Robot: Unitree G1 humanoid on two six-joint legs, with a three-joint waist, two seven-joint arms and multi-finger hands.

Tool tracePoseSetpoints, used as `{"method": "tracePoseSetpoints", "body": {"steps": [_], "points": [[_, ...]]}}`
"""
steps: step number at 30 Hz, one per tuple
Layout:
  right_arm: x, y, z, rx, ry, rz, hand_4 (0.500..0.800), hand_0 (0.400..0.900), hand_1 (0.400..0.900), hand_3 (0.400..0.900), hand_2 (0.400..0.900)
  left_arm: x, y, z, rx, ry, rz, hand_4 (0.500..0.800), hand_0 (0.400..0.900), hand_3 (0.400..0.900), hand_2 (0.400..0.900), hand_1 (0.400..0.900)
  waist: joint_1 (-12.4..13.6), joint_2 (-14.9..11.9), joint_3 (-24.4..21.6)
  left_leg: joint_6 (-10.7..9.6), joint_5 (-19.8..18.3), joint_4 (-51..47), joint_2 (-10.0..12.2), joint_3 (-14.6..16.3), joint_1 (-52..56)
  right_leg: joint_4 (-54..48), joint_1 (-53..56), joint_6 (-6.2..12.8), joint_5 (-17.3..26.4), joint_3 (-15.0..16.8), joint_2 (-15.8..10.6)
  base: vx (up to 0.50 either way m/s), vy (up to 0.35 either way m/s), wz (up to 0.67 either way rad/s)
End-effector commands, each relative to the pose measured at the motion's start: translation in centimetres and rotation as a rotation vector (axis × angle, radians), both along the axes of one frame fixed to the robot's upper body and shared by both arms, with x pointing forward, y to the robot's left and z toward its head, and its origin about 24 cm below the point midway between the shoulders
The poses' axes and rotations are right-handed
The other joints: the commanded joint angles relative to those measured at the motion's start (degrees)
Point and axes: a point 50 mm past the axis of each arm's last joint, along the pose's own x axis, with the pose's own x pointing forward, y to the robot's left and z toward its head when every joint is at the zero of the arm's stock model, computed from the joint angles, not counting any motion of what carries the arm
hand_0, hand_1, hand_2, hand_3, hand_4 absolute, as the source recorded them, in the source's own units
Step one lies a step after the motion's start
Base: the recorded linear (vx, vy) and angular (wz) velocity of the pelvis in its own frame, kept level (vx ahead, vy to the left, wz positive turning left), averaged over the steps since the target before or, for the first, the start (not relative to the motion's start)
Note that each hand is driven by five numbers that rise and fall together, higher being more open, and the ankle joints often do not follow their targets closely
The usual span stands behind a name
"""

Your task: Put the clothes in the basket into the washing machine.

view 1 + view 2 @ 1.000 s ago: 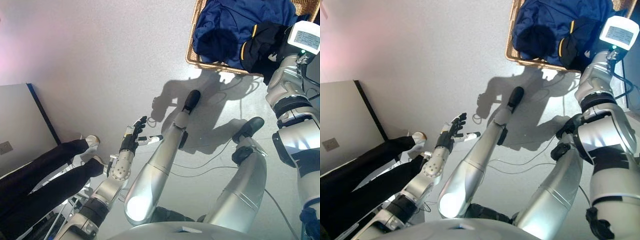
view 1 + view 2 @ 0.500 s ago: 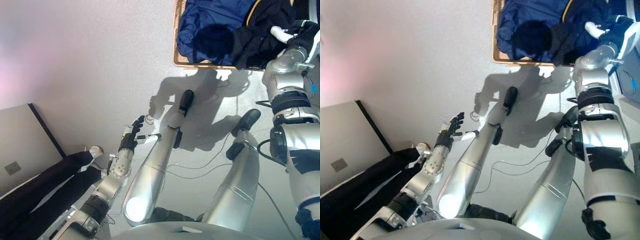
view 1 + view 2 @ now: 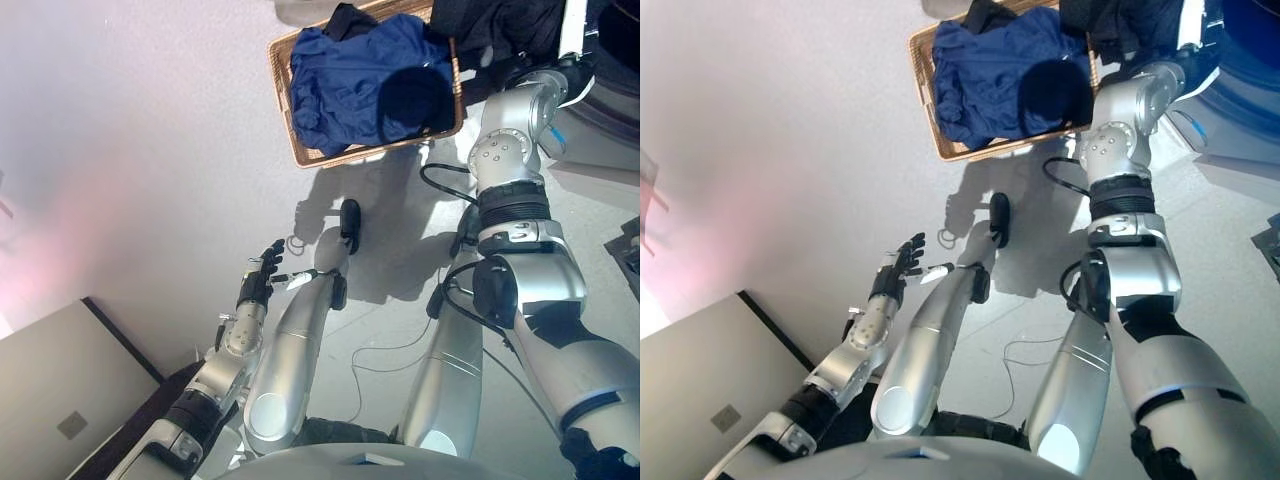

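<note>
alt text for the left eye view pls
A wicker basket on the grey floor holds blue clothes; the robot's right hand lifts a dark garment at its far edge. The left hand hangs open, lower left.

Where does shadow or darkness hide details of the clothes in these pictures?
Left eye view: a round dark shadow covers the right part of the blue crumpled garment in the brown woven wicker basket, hiding its folds there. Right eye view: the black garment at the top edge is too dark to show any folds.
</note>
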Motion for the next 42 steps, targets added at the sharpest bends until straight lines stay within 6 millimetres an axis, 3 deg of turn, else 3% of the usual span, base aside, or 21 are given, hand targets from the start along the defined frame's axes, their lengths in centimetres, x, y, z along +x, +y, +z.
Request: {"method": "tracePoseSetpoints", "body": {"steps": [1,7,9,12,20,26,30,31,32,33,34,36,38,42], "points": [[-4.9,-2.3,9.7,-0.024,-0.425,-0.151,0.500,0.400,0.400,0.400,0.400,-1.5,1.0,-1.0,-0.004,0.043,0.030,0.800,0.900,0.900,0.900,0.900,-2.24,6.83,-1.11,-3.12,-6.65,0.64,-0.27,-3.05,3.53,3.11,1.64,0.46,-3.95,-2.47,1.53,0.04,0.004,-0.10],[-3.7,-3.3,9.5,-0.024,-0.297,-0.145,0.500,0.400,0.400,0.400,0.400,-2.0,1.1,-1.5,-0.004,0.067,0.015,0.800,0.900,0.900,0.900,0.900,-1.70,8.46,-2.34,-3.34,-5.89,-1.87,-0.98,-2.43,5.60,2.38,2.49,0.54,-3.60,-2.00,1.15,0.03,0.010,-0.01],[-3.3,-3.6,9.3,-0.059,-0.235,-0.158,0.800,0.900,0.900,0.900,0.900,-2.0,1.2,-1.5,-0.005,0.065,0.023,0.800,0.900,0.900,0.900,0.900,-1.55,8.72,-2.67,-3.40,-5.57,-2.32,-1.04,-2.57,5.70,2.17,2.68,0.54,-3.50,-2.24,1.00,0.01,-0.001,0.02],[-2.3,-3.5,8.2,-0.060,-0.170,-0.128,0.800,0.900,0.900,0.900,0.900,-2.1,1.0,-1.6,-0.001,0.072,0.018,0.800,0.900,0.900,0.900,0.900,-1.71,8.60,-2.75,-3.41,-5.46,-2.60,-1.09,-2.69,5.73,1.99,2.73,0.37,-3.22,-2.36,1.32,0.01,-0.004,0.01],[-0.1,-0.5,4.3,-0.092,-0.031,-0.042,0.800,0.900,0.900,0.900,0.900,-1.4,0.4,-1.1,-0.004,0.046,0.025,0.800,0.900,0.900,0.900,0.900,-2.77,6.82,-1.92,-3.42,-5.64,-1.95,-0.76,-2.81,5.78,1.72,3.66,-0.19,-3.10,-2.44,2.22,0.00,-0.004,0.00],[1.2,1.0,-0.4,-0.120,0.066,0.058,0.800,0.900,0.900,0.900,0.900,-0.8,0.4,-0.6,-0.009,0.027,0.033,0.800,0.900,0.900,0.900,0.900,-3.27,3.97,-1.73,-3.16,-6.59,0.17,-0.14,-3.41,6.97,1.63,7.25,-0.47,-3.10,-3.61,2.73,0.00,-0.036,0.00],[1.4,2.2,-5.0,-0.248,0.210,0.099,0.800,0.900,0.900,0.900,0.900,-0.8,1.0,-0.9,0.003,0.037,0.068,0.800,0.900,0.900,0.900,0.900,-3.98,1.14,-1.79,-3.27,-6.81,0.12,0.58,-4.13,9.35,0.21,10.96,-0.60,-2.65,-4.86,3.57,0.01,-0.049,-0.02],[1.3,2.5,-6.4,-0.267,0.247,0.108,0.800,0.900,0.900,0.900,0.900,-0.8,1.1,-1.0,0.001,0.039,0.076,0.800,0.900,0.900,0.900,0.900,-4.23,0.44,-1.84,-3.29,-6.91,0.10,0.71,-4.12,9.95,-0.24,11.93,-0.66,-2.51,-5.08,3.72,0.03,-0.048,-0.08],[0.9,2.9,-9.7,-0.315,0.344,0.128,0.800,0.900,0.900,0.900,0.900,-0.9,1.3,-1.1,-0.003,0.045,0.096,0.800,0.900,0.900,0.900,0.900,-4.64,-0.95,-2.18,-3.31,-7.01,-0.16,1.06,-4.31,11.40,-0.92,13.76,-0.76,-2.36,-5.51,4.07,0.01,-0.030,-0.04],[0.9,3.0,-9.8,-0.315,0.347,0.129,0.800,0.900,0.900,0.900,0.900,-1.0,1.3,-1.2,-0.002,0.047,0.097,0.800,0.900,0.900,0.900,0.900,-4.80,-1.03,-2.16,-3.28,-6.51,-0.43,0.95,-4.33,11.51,-1.31,13.95,-0.80,-1.89,-5.57,3.98,0.02,-0.032,-0.06],[0.5,3.3,-11.8,-0.350,0.400,0.157,0.800,0.900,0.900,0.900,0.900,-1.1,1.4,-1.5,0.002,0.059,0.106,0.800,0.900,0.900,0.900,0.900,-5.08,-1.79,-2.39,-3.33,-6.52,-0.88,1.18,-4.29,12.53,-1.85,15.05,-0.80,-1.86,-5.92,4.15,0.04,-0.042,-0.04],[-1.3,3.5,-18.0,-0.430,0.584,0.213,0.800,0.900,0.900,0.900,0.900,-1.4,1.8,-1.8,0.004,0.071,0.134,0.800,0.900,0.900,0.900,0.900,-5.61,-3.34,-2.96,-3.46,-6.93,-1.79,1.64,-4.64,15.64,-2.96,18.70,-0.85,-2.23,-6.74,4.86,0.08,-0.051,-0.09],[-3.2,2.2,-22.6,-0.525,0.766,0.259,0.800,0.900,0.900,0.900,0.900,-1.8,2.7,-2.2,0.014,0.092,0.157,0.800,0.900,0.900,0.900,0.900,-5.84,-4.37,-3.79,-3.62,-6.83,-2.98,1.97,-5.04,18.22,-4.19,21.48,-0.82,-2.35,-7.48,5.34,0.08,-0.056,-0.02],[-8.8,-2.5,-30.6,-0.793,1.231,0.326,0.800,0.900,0.900,0.900,0.900,-2.9,4.6,-3.9,0.061,0.169,0.176,0.800,0.900,0.900,0.900,0.900,-5.39,-5.39,-6.15,-3.69,-6.35,-6.19,2.60,-6.11,24.21,-6.11,27.44,-0.56,-2.58,-8.88,6.16,0.11,-0.074,0.05]]}}
